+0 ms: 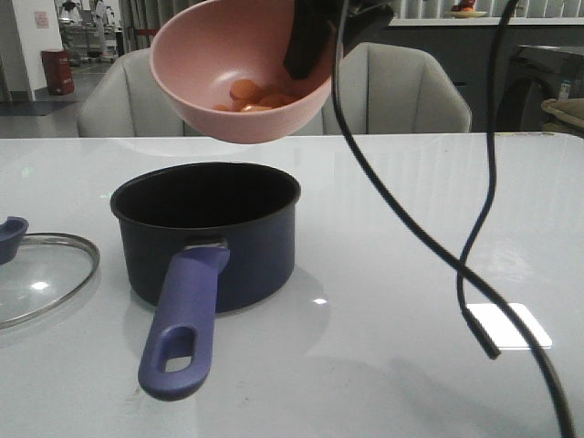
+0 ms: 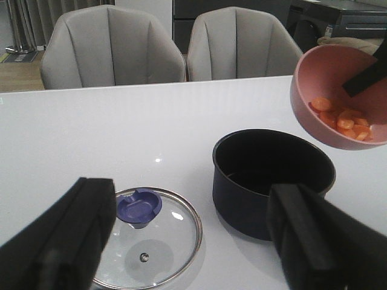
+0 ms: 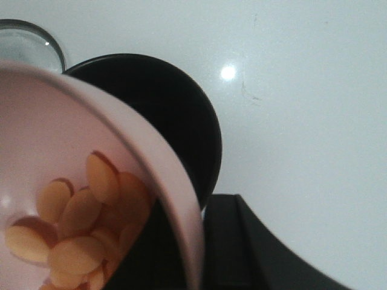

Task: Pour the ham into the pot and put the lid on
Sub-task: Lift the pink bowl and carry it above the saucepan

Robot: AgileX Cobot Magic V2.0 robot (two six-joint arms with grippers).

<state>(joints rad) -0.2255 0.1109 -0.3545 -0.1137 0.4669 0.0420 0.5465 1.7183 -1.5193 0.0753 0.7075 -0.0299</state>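
My right gripper (image 1: pixel 315 41) is shut on the rim of a pink bowl (image 1: pixel 233 78) and holds it tilted in the air above the far side of the pot (image 1: pixel 208 233). Several orange-pink ham slices (image 1: pixel 254 96) lie in the bowl's low side; they also show in the right wrist view (image 3: pixel 78 235) and left wrist view (image 2: pixel 344 121). The dark navy pot stands empty, its purple-blue handle (image 1: pixel 182 324) pointing toward me. The glass lid (image 2: pixel 148 238) with its blue knob (image 2: pixel 139 206) lies flat on the table left of the pot. My left gripper (image 2: pixel 193 241) is open, hovering on the near side of the lid and pot.
The white table (image 1: pixel 411 228) has a bright reflection patch (image 1: pixel 509 326) at the front right. Black cables (image 1: pixel 474 246) hang down over the right side. Two grey chairs (image 2: pixel 175 45) stand behind the table's far edge.
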